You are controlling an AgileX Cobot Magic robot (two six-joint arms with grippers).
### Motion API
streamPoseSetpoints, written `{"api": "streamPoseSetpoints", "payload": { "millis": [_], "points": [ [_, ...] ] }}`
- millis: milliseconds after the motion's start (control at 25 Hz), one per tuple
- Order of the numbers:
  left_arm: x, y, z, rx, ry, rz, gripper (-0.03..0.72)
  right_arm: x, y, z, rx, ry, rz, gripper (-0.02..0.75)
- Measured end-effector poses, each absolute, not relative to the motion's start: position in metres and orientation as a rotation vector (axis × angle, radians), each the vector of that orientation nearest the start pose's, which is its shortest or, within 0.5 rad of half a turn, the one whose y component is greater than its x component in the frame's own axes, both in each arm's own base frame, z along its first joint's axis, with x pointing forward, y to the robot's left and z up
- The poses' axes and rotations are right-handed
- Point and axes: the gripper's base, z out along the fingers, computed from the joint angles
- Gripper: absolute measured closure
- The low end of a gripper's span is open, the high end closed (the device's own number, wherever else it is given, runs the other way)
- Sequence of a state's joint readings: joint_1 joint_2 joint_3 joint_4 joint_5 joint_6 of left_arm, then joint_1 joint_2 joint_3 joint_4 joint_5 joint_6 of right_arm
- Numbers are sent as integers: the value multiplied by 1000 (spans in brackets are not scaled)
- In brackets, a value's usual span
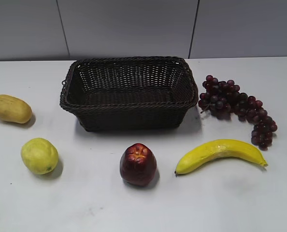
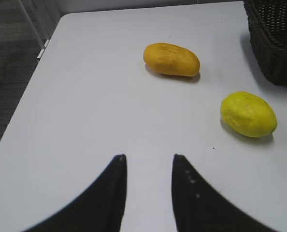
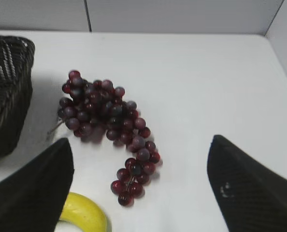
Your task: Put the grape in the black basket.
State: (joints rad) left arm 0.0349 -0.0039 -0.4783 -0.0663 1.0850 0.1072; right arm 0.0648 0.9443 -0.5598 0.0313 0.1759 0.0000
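The grape [image 1: 237,107] is a long dark red-purple bunch lying on the white table just right of the black basket [image 1: 129,92]. It also shows in the right wrist view [image 3: 105,121], ahead of my right gripper [image 3: 141,145], which is wide open and empty above its lower end. The basket's corner shows at the left of that view [image 3: 8,87]. My left gripper [image 2: 148,157] is open and empty over bare table at the left side. Neither gripper appears in the exterior view.
A banana [image 1: 221,153], a red apple [image 1: 138,164], a yellow-green lemon-like fruit [image 1: 39,155] and an orange-yellow mango [image 1: 9,108] lie around the basket. The table's left edge [image 2: 18,111] drops to dark floor.
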Motion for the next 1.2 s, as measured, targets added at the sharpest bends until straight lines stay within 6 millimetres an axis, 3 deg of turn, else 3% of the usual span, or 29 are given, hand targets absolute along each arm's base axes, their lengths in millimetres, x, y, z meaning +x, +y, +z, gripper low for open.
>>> {"api": "streamPoseSetpoints", "payload": {
  "millis": [320,760,920,1200],
  "points": [
    [-4,-5,269,79,2083,6,452,280,19,241,-125,2351,30,64],
    [-4,-5,269,79,2083,6,452,376,42,198,-288,2600,247,65],
    [-4,-5,269,79,2083,6,452,405,43,183,-368,2627,211,65],
    [-4,-5,269,79,2083,6,452,435,44,152,-464,2716,194,65]
  ]
}}
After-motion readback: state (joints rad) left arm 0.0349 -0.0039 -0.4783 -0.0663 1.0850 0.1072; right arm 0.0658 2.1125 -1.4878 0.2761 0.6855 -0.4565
